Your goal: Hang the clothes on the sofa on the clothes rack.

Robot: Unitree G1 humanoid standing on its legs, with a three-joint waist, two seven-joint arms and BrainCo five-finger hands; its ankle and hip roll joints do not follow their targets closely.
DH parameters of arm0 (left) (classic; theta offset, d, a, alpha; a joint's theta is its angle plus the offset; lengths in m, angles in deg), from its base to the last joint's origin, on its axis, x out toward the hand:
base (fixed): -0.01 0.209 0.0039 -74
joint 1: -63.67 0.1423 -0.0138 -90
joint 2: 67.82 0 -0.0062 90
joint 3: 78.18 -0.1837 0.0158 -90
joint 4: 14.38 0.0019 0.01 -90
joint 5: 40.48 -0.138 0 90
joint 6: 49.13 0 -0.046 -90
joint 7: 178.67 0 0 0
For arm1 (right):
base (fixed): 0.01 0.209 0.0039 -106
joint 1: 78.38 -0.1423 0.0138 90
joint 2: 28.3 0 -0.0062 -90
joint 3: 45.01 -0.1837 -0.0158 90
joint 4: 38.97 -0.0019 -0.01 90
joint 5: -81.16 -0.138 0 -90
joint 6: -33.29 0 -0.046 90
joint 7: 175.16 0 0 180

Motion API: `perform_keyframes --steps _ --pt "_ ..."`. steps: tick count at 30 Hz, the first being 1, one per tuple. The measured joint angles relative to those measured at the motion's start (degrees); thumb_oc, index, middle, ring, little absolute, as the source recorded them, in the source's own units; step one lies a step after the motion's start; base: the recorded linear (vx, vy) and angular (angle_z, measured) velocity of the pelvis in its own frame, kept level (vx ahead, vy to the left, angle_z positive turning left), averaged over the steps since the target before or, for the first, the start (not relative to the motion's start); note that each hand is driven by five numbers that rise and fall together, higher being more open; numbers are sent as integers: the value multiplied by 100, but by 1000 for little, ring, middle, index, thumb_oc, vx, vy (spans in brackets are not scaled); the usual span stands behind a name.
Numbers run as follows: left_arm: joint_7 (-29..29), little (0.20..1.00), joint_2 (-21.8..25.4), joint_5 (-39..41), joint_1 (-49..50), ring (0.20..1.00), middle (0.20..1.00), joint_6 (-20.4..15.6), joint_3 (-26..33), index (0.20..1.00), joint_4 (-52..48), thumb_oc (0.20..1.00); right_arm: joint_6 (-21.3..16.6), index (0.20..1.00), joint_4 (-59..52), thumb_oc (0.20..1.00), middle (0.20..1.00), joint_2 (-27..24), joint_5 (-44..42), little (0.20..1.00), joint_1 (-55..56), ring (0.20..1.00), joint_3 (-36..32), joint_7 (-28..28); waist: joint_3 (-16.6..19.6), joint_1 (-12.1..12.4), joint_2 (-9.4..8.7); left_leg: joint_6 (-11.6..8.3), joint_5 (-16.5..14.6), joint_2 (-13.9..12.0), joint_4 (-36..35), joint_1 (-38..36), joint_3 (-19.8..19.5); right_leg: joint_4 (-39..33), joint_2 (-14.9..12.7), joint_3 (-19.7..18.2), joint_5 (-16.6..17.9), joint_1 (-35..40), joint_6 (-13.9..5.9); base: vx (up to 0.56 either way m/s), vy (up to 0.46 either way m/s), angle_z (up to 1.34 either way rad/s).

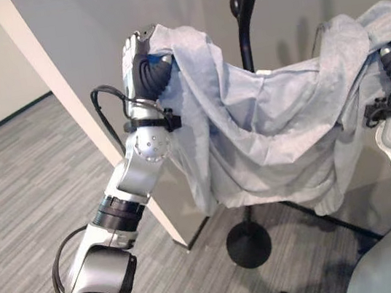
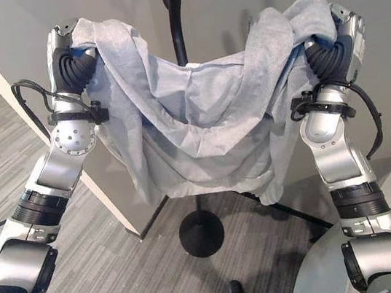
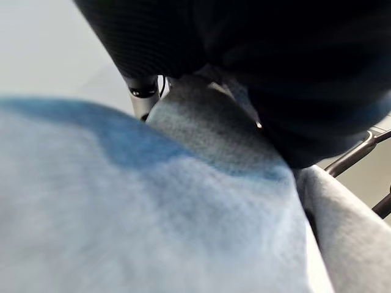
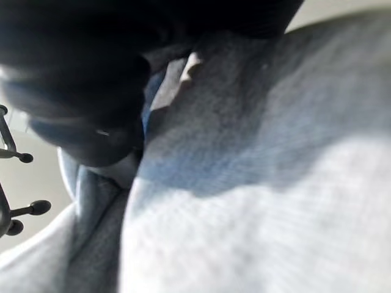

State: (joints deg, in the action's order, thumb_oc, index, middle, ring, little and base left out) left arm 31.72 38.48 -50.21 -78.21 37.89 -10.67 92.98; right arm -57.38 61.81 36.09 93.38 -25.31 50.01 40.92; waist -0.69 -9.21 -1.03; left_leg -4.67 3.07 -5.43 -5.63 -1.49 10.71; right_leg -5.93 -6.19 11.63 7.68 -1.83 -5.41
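Grey carpeted room: the left hand (image 2: 63, 48) and right hand (image 2: 344, 32) lift a pale blue garment (image 2: 206, 115) before the black clothes rack (image 2: 176, 17).
Fingers of both hands closed on the cloth; sagging fabric could miss the hooks and slide off.

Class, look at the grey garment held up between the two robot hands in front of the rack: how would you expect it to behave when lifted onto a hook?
The grey garment is probably floppy: it sags deeply between the left robot hand and right robot hand. It looks light, since thin folds hang freely. It might slide off the rack, whose pole looks smooth.
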Motion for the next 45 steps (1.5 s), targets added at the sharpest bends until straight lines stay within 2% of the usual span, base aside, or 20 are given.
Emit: perform_keyframes --steps 4,7,9,12,13,17,25,33,40,45 --pt "96 200 179 66 -887 200 200 58 -581 200 918 200 91 200 1115 200 200 -462 -364 200 -1433 200 1043 -49 21 4 -20 2 4 -14 1 0 -3 0 13 10 -8 -1 -12 -8 0 0" --pt "110 200 182 142 -1451 200 200 61 -1072 200 1549 200 176 200 1892 200 200 -540 -596 200 -2306 200 1724 -168 45 0 -41 3 6 -13 3 8 2 12 11 15 -6 -10 -11 -41 0 0" --pt "87 200 169 295 -1979 200 200 63 -1564 200 2232 200 184 200 2565 200 200 -513 -807 200 -3114 200 2505 -362 85 -3 -49 3 6 -14 7 49 18 12 10 13 41 -65 24 -46 -3 -3" --pt "74 200 174 418 -2204 200 200 64 -1790 200 2579 200 174 200 2850 200 200 -474 -914 200 -3439 200 2924 -518 102 -1 -58 15 18 -15 31 80 40 27 16 12 56 -107 42 -62 1 -4" --pt "60 200 174 467 -2364 200 200 54 -2166 200 2966 200 153 200 3369 200 200 -334 -1037 200 -3801 200 3465 -664 153 -7 -42 15 18 -9 31 124 59 29 6 7 56 -156 42 -76 2 -5" --pt "-82 200 152 469 -2584 200 200 36 -2533 200 3400 200 140 200 3969 200 200 -169 -1083 200 -4180 200 4057 -1008 185 2 -45 31 39 -3 32 264 95 29 7 -27 100 -315 46 -68 -1 -4" --pt "-177 200 178 431 -2537 200 200 39 -2677 200 3405 200 136 200 3965 200 200 -98 -941 200 -3818 200 4246 -1189 193 1 -49 37 62 12 31 450 103 29 -2 -45 133 -513 55 -20 1 -1" --pt "-190 200 153 172 -2424 200 200 44 -2669 200 3405 200 142 200 4251 200 200 631 -526 200 -2193 200 3933 -1388 193 -1 -47 39 63 21 32 537 112 29 -7 -60 134 -608 51 -4 2 0" --pt "-208 200 128 106 -2416 200 200 35 -2662 200 3423 200 118 200 4255 200 200 874 -88 200 -1811 200 3727 -1443 169 -7 -9 38 61 16 31 532 118 28 -4 -64 132 -606 49 0 0 0" --pt "-227 200 26 44 -2414 200 200 -15 -2660 200 3516 200 105 200 4314 200 200 948 -80 200 -1597 200 3673 -1556 153 15 16 38 61 26 31 536 113 28 -17 -55 129 -603 44 0 0 0"
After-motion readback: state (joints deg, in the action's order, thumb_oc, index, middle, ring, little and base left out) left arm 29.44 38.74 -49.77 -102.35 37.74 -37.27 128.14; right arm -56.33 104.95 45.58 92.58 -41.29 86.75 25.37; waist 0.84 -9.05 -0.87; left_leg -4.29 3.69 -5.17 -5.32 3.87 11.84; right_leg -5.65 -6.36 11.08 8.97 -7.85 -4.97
